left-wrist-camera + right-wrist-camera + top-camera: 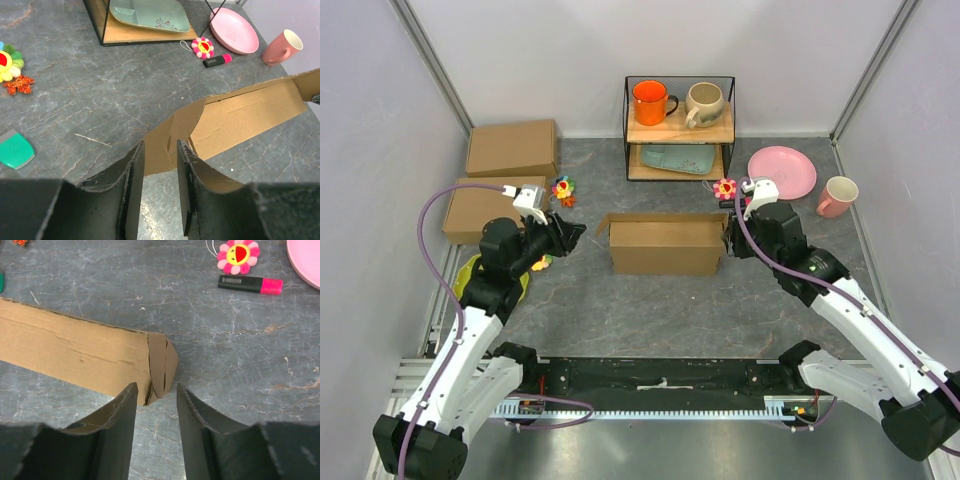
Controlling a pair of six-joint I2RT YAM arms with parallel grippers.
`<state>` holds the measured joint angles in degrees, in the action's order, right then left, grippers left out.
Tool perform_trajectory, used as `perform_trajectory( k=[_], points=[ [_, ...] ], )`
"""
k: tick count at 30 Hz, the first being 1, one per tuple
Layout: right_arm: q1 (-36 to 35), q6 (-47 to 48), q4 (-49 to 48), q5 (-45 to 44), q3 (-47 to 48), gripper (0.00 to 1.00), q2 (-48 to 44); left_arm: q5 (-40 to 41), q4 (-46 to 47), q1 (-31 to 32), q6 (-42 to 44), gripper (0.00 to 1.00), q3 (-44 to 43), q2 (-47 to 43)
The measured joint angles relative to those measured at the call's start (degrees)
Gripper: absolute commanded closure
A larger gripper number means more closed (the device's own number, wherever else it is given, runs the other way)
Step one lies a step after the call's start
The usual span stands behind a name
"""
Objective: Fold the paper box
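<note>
Left pincer (570, 235): fingers apart, nothing clamped. It points right at the box's left end.
Gap, left side: the left end flap shows just past the fingertips in the left wrist view (159, 150). From above it is near but looks just short of touching.
Paper box (665, 245): brown cardboard, part-folded into an open-topped trough with its walls up. It sits mid-counter between the two pincers, long axis running left-right.
Right pincer (728, 235): fingers apart, not clamped. The box's folded right end corner (160, 370) sits right at the mouth between the tips; contact cannot be told.
Key relation: the box lies lengthwise between both arms, one end facing each pincer. The right arm looks nearer, at the end wall. The next tuck or press probably comes in along the long axis from the ends.
Counter (620, 320): grey marbled slab, flat and matte. The box would probably slide if pushed from one end only.
Room, left to right: two other cardboard boxes (510, 148) back left, flower toy (563, 190), wire shelf (680, 128) with mugs and a green tray, second flower toy (725, 188), pink marker (250, 284), pink plate (782, 172), pink mug (837, 197). White walls close around.
</note>
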<state>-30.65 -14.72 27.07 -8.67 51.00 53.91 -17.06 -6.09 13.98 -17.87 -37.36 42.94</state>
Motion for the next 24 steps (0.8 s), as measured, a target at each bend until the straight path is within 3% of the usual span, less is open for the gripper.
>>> perform_trajectory(
  k=[9, 17, 22, 24],
  points=[
    [-0.3, 0.7, 0.0, -1.4, 0.0, 0.71, 2.4, 0.0, -0.7, 0.0, 0.0, 0.62, -0.6, 1.7],
    [-0.4, 1.0, -0.1, -1.5, 0.0, 0.76, 2.4, -0.1, -0.8, 0.0, 0.0, 0.63, -1.3, 3.4],
    [-0.5, 1.1, -0.2, -1.9, 0.0, 0.57, 2.5, -0.2, -0.9, 0.0, 0.0, 0.63, -1.6, 4.7],
    [-0.6, 1.2, -0.3, -2.3, 0.0, 0.57, 2.6, -0.2, -0.8, 0.2, 0.0, 0.63, -2.0, 5.3]
  ],
)
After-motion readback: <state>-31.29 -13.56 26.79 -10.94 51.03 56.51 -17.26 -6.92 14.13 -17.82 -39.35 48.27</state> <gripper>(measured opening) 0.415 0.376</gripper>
